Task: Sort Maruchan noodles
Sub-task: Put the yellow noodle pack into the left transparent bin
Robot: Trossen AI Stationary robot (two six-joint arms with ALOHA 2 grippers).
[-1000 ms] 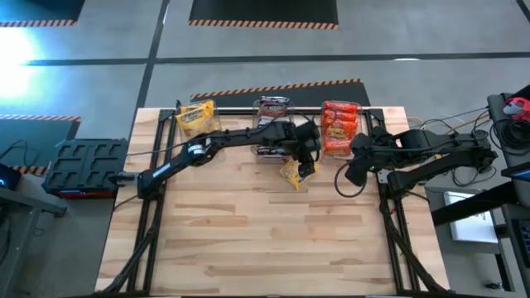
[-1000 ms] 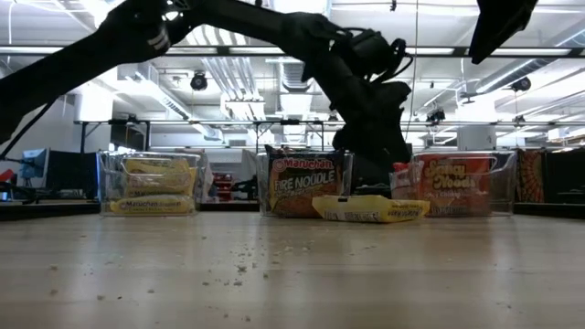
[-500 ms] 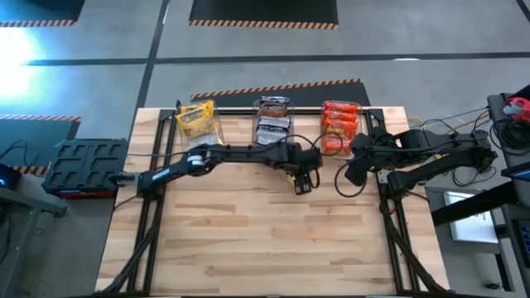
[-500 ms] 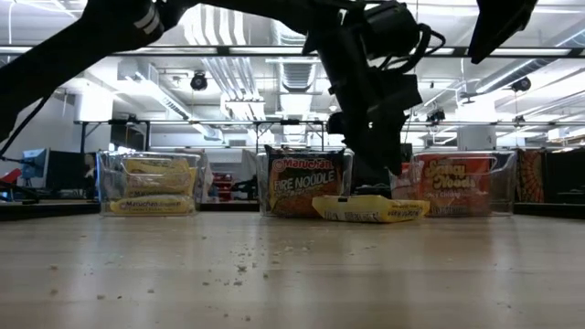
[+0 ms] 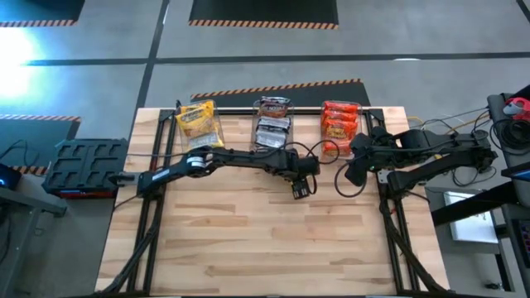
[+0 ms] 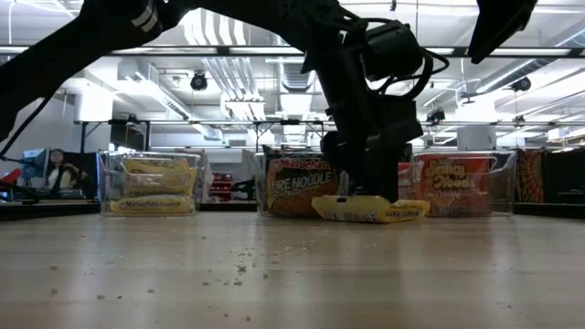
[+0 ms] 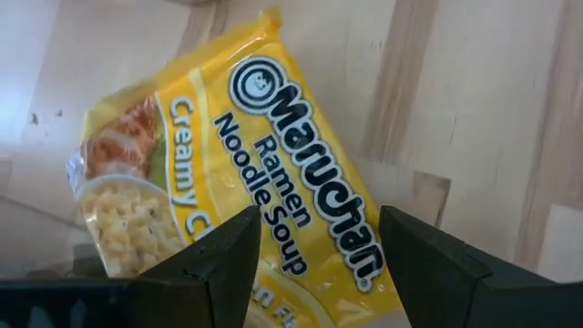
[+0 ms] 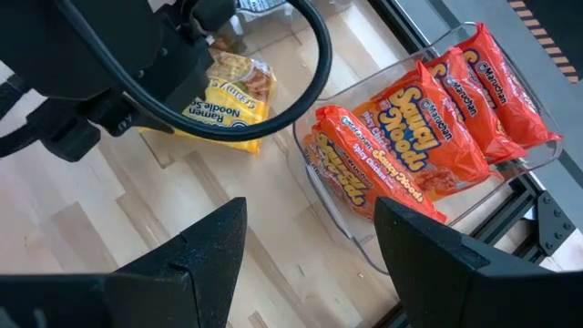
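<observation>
Here the left gripper hangs low over a lone yellow Maruchan packet that lies flat on the wooden table, in front of the gap between the middle and right bins. In the left wrist view its two fingers stand parted over the packet, open and not pinching it; the low view shows the same packet resting on the tabletop under the gripper. The right gripper waits just beside it toward the table's right edge, its fingers parted and holding nothing. Farther back, three clear bins stand in a row along the far edge: the left bin holds yellow packets, the middle bin dark ones, and the right bin red-orange ones. Beyond the table, a person sits at a desk.
</observation>
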